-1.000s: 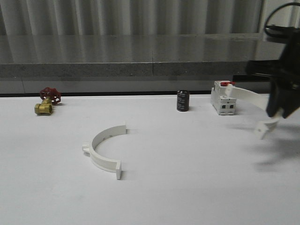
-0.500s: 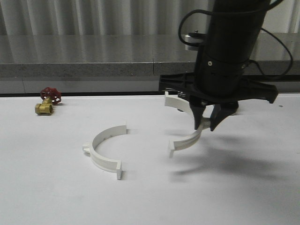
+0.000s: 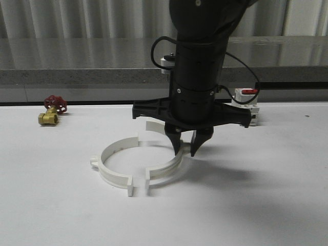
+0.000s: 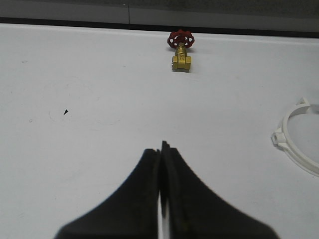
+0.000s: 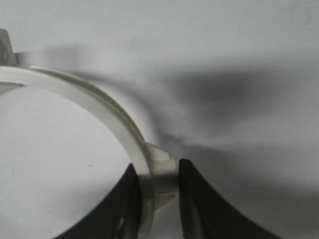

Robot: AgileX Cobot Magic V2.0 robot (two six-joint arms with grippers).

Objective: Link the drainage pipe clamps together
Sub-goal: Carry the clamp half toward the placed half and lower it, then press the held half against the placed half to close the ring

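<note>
Two white clamp halves face each other at table centre — the left clamp half (image 3: 114,166) lies flat on the table (image 3: 61,215), the right clamp half (image 3: 166,171) is pinched at its outer lug by the right fingers (image 3: 185,152), near tabs close but apart. Left fingers (image 4: 162,169) pressed together, holding nothing — brass valve (image 3: 51,110) far left.
</note>
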